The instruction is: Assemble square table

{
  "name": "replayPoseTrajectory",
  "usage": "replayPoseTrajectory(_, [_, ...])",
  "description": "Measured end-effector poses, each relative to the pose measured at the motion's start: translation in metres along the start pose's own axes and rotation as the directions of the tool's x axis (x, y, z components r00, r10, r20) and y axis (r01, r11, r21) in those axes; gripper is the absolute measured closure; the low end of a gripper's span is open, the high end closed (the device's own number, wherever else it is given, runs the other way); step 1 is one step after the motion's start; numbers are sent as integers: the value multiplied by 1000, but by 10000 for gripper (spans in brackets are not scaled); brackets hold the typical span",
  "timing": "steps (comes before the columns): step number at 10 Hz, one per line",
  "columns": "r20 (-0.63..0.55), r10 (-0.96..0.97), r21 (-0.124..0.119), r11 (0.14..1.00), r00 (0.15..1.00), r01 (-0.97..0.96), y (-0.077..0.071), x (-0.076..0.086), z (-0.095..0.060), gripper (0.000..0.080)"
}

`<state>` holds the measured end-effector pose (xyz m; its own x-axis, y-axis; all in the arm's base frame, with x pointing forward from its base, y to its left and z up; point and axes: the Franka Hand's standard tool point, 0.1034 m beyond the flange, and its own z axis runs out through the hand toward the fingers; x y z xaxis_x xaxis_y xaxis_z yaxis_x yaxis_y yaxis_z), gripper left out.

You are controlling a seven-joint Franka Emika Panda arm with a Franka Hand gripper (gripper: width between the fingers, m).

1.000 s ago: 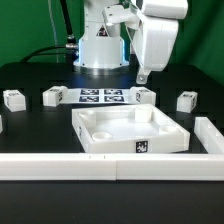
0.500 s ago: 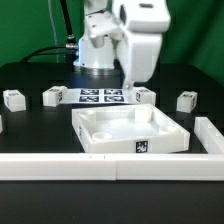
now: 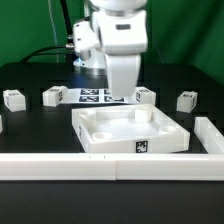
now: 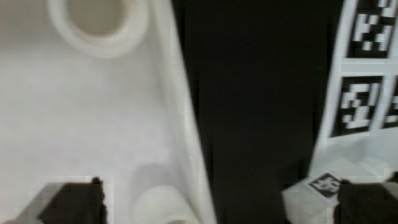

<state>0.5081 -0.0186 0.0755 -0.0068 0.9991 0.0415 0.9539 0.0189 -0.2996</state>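
The white square tabletop [image 3: 100, 140] lies tray-side up at the middle of the black table, with round sockets in its corners. Several short white tagged legs lie behind it: two toward the exterior view's left [image 3: 14, 98] [image 3: 53, 96], one behind the arm [image 3: 146, 95] and one toward the right [image 3: 186, 100]. My gripper [image 3: 120, 97] hangs over the tabletop's far edge. In the wrist view the gripper [image 4: 217, 205] is open. Its dark fingertips [image 4: 71, 200] stand wide apart over the tabletop's rim [image 4: 169, 110], a corner socket [image 4: 98, 25] and a leg [image 4: 338, 182].
The marker board [image 3: 103, 96] lies behind the tabletop; it also shows in the wrist view [image 4: 365, 70]. A long white rail [image 3: 110, 166] runs along the front, and another white rail [image 3: 210, 135] stands at the exterior view's right. The robot base [image 3: 85, 55] is at the back.
The arm has swung toward the exterior view's left and come down, from above the right-hand legs to over the tabletop's far edge. No part has moved.
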Motion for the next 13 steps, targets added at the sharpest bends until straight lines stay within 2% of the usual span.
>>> replayPoseTrajectory(1, [0,24,-77,997,1000,-24,-1,-5,2,149])
replayPoseTrajectory(3, [-27,65,-160,985,998,-68,4,-9,19,149])
replayPoseTrajectory(4, [-29,68,-154,985,997,-72,5,-9,24,149])
replayPoseTrajectory(7, [-28,68,-152,986,997,-71,4,-9,25,149])
replayPoseTrajectory(8, [-19,26,-171,985,999,-29,6,-10,26,149])
replayPoseTrajectory(9, [17,-112,-244,963,994,113,7,-10,34,149])
replayPoseTrajectory(10, [39,-200,-248,947,979,203,-1,-13,43,149])
replayPoseTrajectory(11, [57,-252,-257,931,966,258,-2,-17,45,149])
replayPoseTrajectory(13, [63,-251,-258,931,966,259,-3,-19,47,149])
